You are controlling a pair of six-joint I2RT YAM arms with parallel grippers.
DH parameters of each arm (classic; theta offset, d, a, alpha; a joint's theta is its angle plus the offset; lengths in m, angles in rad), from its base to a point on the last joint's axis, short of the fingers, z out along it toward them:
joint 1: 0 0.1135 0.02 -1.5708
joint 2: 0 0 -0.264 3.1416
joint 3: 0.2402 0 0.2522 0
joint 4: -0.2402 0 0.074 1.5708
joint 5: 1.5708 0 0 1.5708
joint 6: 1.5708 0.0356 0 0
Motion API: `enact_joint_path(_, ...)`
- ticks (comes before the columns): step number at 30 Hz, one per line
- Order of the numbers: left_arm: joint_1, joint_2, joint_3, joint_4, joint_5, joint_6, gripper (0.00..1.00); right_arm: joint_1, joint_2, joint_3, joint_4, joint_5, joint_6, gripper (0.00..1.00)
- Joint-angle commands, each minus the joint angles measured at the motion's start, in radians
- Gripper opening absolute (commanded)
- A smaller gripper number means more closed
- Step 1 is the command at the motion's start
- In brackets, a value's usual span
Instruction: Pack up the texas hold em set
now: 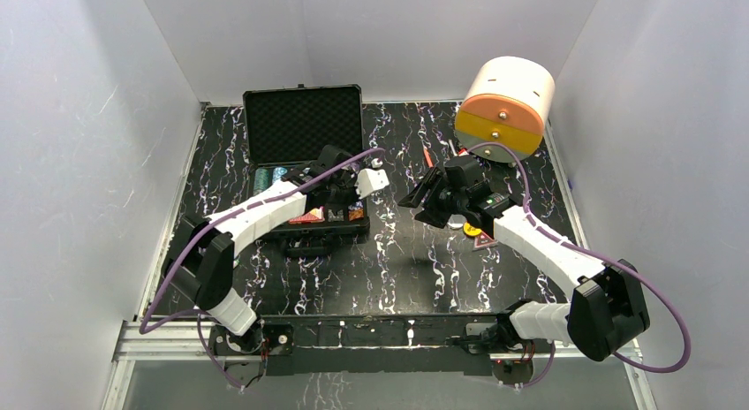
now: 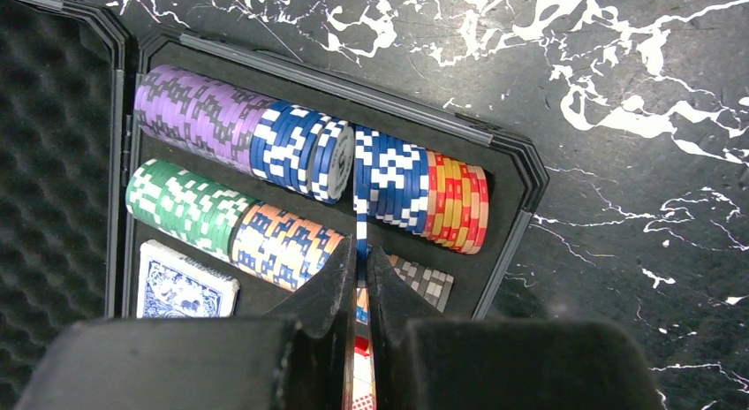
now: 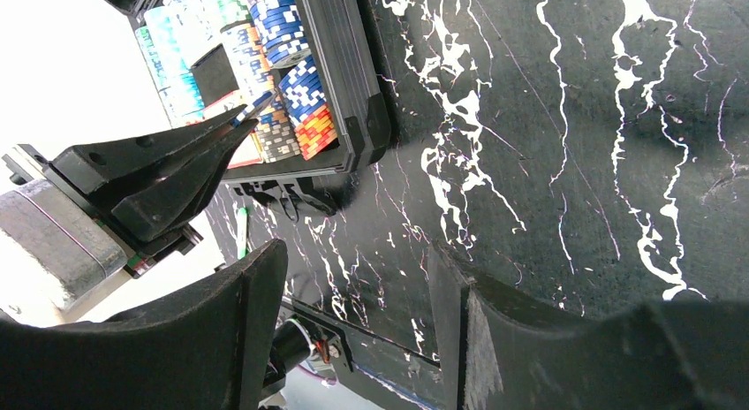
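Observation:
The black case (image 1: 305,118) lies open at the back left, foam lid up. Its tray (image 2: 508,216) holds rows of striped poker chips: purple (image 2: 199,114), blue (image 2: 300,149), green (image 2: 181,202), orange-and-blue (image 2: 283,242) and red-and-yellow (image 2: 455,202). A blue card deck (image 2: 185,286) sits beside them. My left gripper (image 2: 362,251) hangs over the tray (image 1: 338,187), shut on a blue-and-white chip (image 2: 361,217) held edge-on. My right gripper (image 3: 358,277) is open and holds nothing, hovering over bare table right of the case (image 1: 424,193).
A big white-and-orange cylinder (image 1: 505,105) lies at the back right. A thin orange pen (image 1: 428,156) lies near it. A small yellow disc (image 1: 472,229) and a pinkish triangle (image 1: 484,242) sit under the right forearm. White walls close in three sides.

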Motion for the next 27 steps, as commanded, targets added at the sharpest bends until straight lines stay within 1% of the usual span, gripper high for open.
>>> enact_joint_path(1,0.009,-0.004,0.042,0.022,-0.02,0.02,0.0,-0.005,-0.007,0.005,0.029,-0.004,-0.008,0.67)
enact_joint_path(13,0.021,0.066,0.069,0.035,-0.006,0.02,0.0,-0.008,-0.015,0.003,0.016,0.006,-0.013,0.67)
enact_joint_path(14,0.022,0.072,0.074,0.037,-0.011,0.009,0.03,-0.008,-0.016,0.003,0.016,0.006,-0.012,0.67)
enact_joint_path(15,0.025,0.081,0.081,0.036,-0.015,-0.007,0.09,-0.008,-0.016,0.004,0.015,0.006,-0.013,0.67)
enact_joint_path(16,0.026,0.085,0.089,0.033,-0.013,-0.021,0.16,-0.009,-0.016,0.003,0.014,0.006,-0.014,0.67)
enact_joint_path(18,0.032,0.091,0.104,0.04,-0.02,-0.057,0.34,-0.009,-0.016,0.003,0.013,0.006,-0.014,0.67)
enact_joint_path(19,0.036,0.088,0.107,0.047,-0.021,-0.074,0.4,-0.009,-0.014,0.004,0.012,0.006,-0.014,0.67)
enact_joint_path(21,0.047,0.077,0.109,0.066,-0.016,-0.1,0.45,-0.011,-0.017,0.004,0.012,0.004,-0.014,0.67)
enact_joint_path(23,0.052,0.061,0.106,0.078,-0.011,-0.107,0.44,-0.011,-0.016,0.004,0.014,0.003,-0.014,0.67)
enact_joint_path(27,0.059,0.046,0.104,0.07,0.0,-0.103,0.3,-0.011,-0.015,0.002,0.015,0.003,-0.014,0.67)
